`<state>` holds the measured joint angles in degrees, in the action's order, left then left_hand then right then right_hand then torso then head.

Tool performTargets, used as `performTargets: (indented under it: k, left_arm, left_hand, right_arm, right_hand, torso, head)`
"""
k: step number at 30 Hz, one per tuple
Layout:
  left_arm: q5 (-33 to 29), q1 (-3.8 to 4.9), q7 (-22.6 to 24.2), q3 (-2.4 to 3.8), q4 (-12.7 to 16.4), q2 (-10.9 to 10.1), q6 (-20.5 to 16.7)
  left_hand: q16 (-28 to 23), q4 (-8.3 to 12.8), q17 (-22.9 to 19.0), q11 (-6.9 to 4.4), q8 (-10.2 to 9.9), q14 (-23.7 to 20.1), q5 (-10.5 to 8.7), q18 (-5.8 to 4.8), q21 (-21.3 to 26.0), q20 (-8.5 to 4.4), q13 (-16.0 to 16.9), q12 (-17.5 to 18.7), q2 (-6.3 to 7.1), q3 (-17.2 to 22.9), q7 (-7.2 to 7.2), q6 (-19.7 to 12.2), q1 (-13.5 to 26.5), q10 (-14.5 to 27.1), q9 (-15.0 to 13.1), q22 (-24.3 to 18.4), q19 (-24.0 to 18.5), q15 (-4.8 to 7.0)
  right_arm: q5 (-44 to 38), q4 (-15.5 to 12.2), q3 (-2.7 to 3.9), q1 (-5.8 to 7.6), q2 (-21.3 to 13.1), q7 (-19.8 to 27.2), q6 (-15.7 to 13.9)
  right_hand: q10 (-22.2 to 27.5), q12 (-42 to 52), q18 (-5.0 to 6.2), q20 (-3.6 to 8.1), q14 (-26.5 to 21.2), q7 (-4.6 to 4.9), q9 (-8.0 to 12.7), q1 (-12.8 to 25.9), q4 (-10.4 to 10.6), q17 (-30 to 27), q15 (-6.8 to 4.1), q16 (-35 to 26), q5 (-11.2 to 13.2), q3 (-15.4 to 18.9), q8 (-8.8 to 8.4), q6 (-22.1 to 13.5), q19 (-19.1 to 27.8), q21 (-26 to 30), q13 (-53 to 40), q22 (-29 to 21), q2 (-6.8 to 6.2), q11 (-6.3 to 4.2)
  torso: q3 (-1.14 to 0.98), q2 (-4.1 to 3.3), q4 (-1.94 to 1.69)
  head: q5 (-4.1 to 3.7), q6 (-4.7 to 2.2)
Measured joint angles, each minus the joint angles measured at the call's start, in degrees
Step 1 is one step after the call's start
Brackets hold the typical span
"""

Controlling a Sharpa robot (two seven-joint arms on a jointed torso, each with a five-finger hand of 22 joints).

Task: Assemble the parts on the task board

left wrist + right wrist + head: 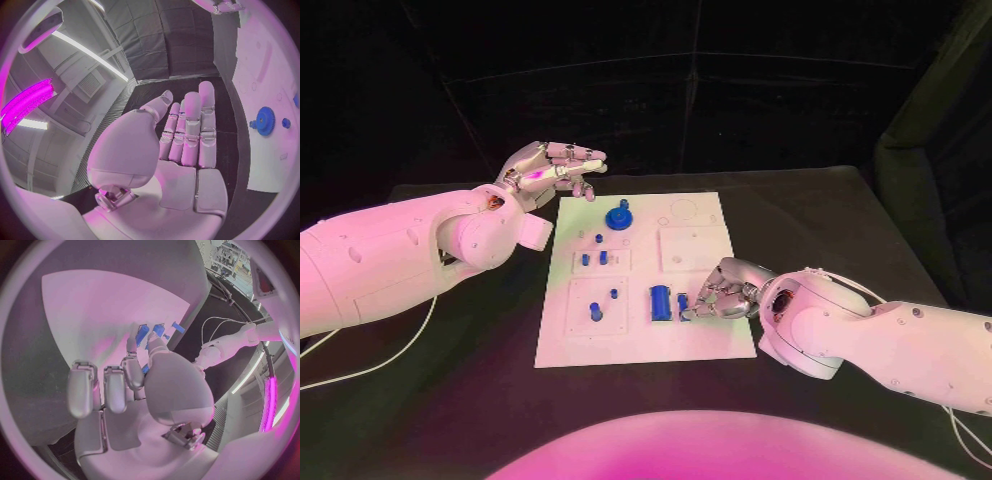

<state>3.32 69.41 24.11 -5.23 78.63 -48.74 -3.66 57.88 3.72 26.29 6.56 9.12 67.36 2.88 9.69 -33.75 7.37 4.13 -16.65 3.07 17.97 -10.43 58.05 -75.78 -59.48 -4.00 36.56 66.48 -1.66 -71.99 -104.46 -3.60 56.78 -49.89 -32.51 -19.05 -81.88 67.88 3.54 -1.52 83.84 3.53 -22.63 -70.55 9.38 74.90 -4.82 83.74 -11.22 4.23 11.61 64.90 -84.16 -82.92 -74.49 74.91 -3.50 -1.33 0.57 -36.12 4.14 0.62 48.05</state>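
- left hand (554,171) is up off to the side, fingers spread, holding nothing
- right hand (721,291) sits low — fingers curled, pinching a small blue piece (684,303)

Right hand (727,290) grip hidden by fingers (132,371)

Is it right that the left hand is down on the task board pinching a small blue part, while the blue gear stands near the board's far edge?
Not quite. The hand on the task board at the small blue part is the right hand, as the head view shows. The left hand hovers open beside the board's far corner. The blue gear does stand near the far edge.
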Motion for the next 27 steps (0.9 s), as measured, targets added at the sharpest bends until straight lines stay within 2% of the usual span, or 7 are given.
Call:
performTargets:
  k: [5, 14, 16, 21, 27]
  left_arm:
    - [0.0, 0.0, -0.03, 0.0, -0.12, 0.09, 0.0]
    - [0.0, 0.0, -0.07, 0.0, -0.15, 0.18, 0.0]
    - [0.0, 0.0, -0.08, 0.0, -0.15, 0.19, 0.0]
    - [0.0, 0.0, -0.11, 0.0, -0.15, 0.23, 0.0]
    - [0.0, 0.0, -0.13, 0.0, -0.16, 0.24, 0.0]
  left_hand:
    - [0.0, 0.0, 0.0, 0.0, 0.0, 0.0, 0.0, 0.0, 0.0, 0.0, 0.0, 0.0, 0.0, 0.0, 0.0, 0.0, 0.0, 0.0, 0.0, 0.0, 0.0, 0.0]
    - [0.0, 0.0, 0.0, 0.0, 0.0, 0.0, 0.0, 0.0, 0.0, 0.0, -0.05, 0.0, 0.0, 0.0, 0.0, 0.0, 0.0, 0.0, 0.0, 0.0, 0.0, 0.0]
    - [0.0, 0.0, 0.0, 0.0, 0.0, 0.0, 0.0, 0.0, 0.0, 0.0, -0.04, 0.0, 0.0, 0.0, 0.0, 0.0, 0.0, 0.0, 0.0, 0.0, 0.0, 0.0]
    - [0.0, 0.0, 0.0, 0.0, 0.0, 0.0, 0.0, 0.0, 0.0, 0.0, -0.04, 0.0, 0.0, 0.0, 0.0, 0.0, 0.0, 0.0, 0.0, 0.01, 0.0, 0.0]
    - [0.0, 0.0, 0.01, 0.0, 0.0, 0.0, 0.0, 0.0, 0.0, 0.0, -0.04, 0.0, 0.0, 0.0, 0.0, 0.0, 0.0, 0.0, 0.0, 0.01, 0.0, 0.0]
  right_arm:
    - [-0.26, 0.59, 0.0, 0.0, 0.08, 0.69, 0.77]
    - [-1.32, 2.98, 0.03, 0.0, 1.83, 0.78, 1.64]
    - [-1.67, 3.59, 0.05, 0.0, 2.36, 0.73, 1.75]
    - [-2.62, 5.11, 0.0, 0.0, 3.44, 0.52, 1.88]
    - [-3.26, 4.99, 0.01, -0.02, 3.67, 0.63, 1.89]
  right_hand:
    - [0.0, 0.0, 0.0, 0.0, 0.0, 0.0, 0.0, -0.41, -0.3, 0.04, 0.0, 0.0, 0.0, 0.02, 0.0, 0.0, 0.0, 0.0, -0.01, 0.0, 0.13, 0.0]
    - [0.0, 0.0, 0.0, 0.0, 0.0, 0.0, -0.05, -1.17, -0.79, 0.04, 0.0, 0.0, 0.03, 0.16, 0.0, 0.0, 0.0, 0.0, 0.01, 0.0, 0.9, 0.0]
    - [0.0, 0.0, 0.0, 0.0, 0.0, 0.0, -0.05, -1.63, -0.8, 0.04, 0.0, 0.0, 0.02, 0.14, -0.01, 0.0, 0.0, 0.0, -0.03, 0.0, 1.35, 0.0]
    - [0.0, 0.0, 0.0, 0.0, 0.0, 0.0, -0.17, -1.62, -0.95, 0.03, 0.0, 0.0, 0.02, -0.01, 0.01, 0.0, 0.0, 0.0, 0.12, -0.01, 1.35, 0.0]
    - [0.0, 0.0, 0.0, 0.0, 0.0, 0.0, -0.15, -1.84, -1.48, 0.03, 0.0, 0.0, -0.33, 0.6, 0.0, 0.0, 0.0, 0.0, 0.11, 0.0, 1.57, 0.0]
  torso:
    - [0.02, 0.0, -0.01]
    - [0.07, 0.0, -0.22]
    - [0.04, -0.02, -0.22]
    - [0.03, -0.04, -0.22]
    - [0.03, -0.04, -0.18]
  head:
    - [-0.18, -0.15]
    - [-0.51, -0.13]
    - [-0.38, -0.13]
    - [-0.17, -0.04]
    - [0.03, -0.11]
